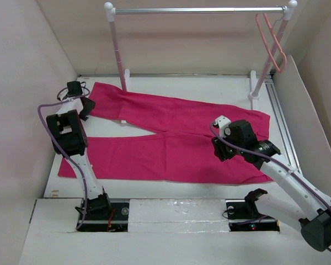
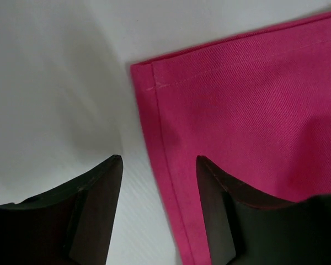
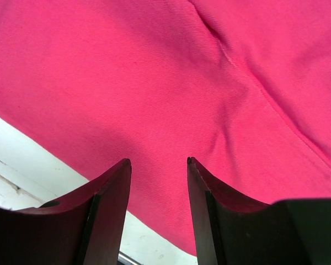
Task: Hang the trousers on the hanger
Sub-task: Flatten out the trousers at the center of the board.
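Trousers [image 1: 171,138] are lying flat on the counter [image 1: 209,88], hanger [image 1: 266,44] hanging far right, while left claw [image 2: 159,160] at a leg end and right claw [image 3: 159,161] near the waist are hovering open and empty, likely needing to pinch cloth.

No words, numbers, labels or signs are showing clearly enough to read in any of the three views. The trousers [image 1: 154,157], lying across the middle of the top view and filling much of both wrist views, are showing only plain pink cloth and stitching.
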{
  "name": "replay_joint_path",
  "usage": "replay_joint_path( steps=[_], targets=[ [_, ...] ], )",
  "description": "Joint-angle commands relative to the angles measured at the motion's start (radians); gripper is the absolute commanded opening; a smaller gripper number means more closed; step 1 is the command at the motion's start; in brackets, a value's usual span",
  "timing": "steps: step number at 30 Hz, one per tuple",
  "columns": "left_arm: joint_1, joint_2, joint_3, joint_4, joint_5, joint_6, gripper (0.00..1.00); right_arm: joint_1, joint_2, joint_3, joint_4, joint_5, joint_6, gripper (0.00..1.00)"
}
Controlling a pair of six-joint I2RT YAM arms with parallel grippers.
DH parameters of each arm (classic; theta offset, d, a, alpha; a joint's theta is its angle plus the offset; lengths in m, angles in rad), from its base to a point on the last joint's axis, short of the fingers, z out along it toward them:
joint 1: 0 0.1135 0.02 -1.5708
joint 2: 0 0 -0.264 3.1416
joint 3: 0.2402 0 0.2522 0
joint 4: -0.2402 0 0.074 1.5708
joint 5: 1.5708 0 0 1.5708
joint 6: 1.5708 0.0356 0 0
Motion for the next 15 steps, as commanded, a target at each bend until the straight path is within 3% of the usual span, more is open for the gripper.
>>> replay_joint_path(
  steps=[1, 4, 5, 9, 15],
  targets=[
    [-0.001, 0.066, 0.1, -0.041, 0.012, 0.013, 0.51, 0.034, 0.014, 0.056, 0.021, 0.052, 0.04, 0.51],
    [-0.001, 0.123, 0.157, -0.083, -0.005, 0.006, 0.26, 0.043, 0.032, 0.071, 0.016, 0.072, 0.051, 0.51],
    [0.008, 0.13, 0.149, -0.083, -0.019, -0.009, 0.12, 0.043, 0.043, 0.09, 0.016, 0.079, 0.051, 0.51],
    [0.028, 0.13, 0.137, -0.075, -0.031, -0.015, 0.0, 0.043, 0.055, 0.099, 0.031, 0.08, 0.055, 0.51],
    [0.049, 0.057, 0.044, -0.085, -0.137, 0.032, 0.0, 0.043, 0.085, 0.105, 0.022, 0.17, 0.048, 0.51]
  ],
)
